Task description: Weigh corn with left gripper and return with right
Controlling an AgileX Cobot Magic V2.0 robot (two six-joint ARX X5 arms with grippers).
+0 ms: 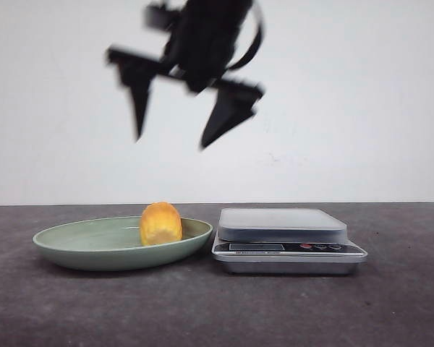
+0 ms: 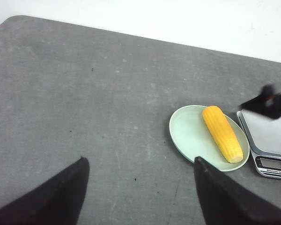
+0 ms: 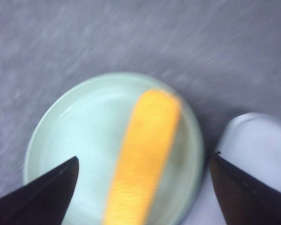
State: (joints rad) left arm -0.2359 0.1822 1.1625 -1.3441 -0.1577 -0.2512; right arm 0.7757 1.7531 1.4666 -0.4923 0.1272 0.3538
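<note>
Front view: the corn point(image 1: 160, 223) lies in a green plate point(image 1: 79, 246) on the table point(image 1: 202, 311), beside a scale point(image 1: 286, 238). The right pincer point(image 1: 171, 143) hangs high above it, fingers spread, empty. The left pincer point(image 2: 140, 192) is also spread, well away.

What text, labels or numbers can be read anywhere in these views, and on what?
None can be read.
Scale: the display window is blank or too dark to read in the front view; in the left wrist view it is too small.
Scale buttons: any markings are too small to read.
Plate, corn, table, right gripper, left gripper: no visible text.
</note>
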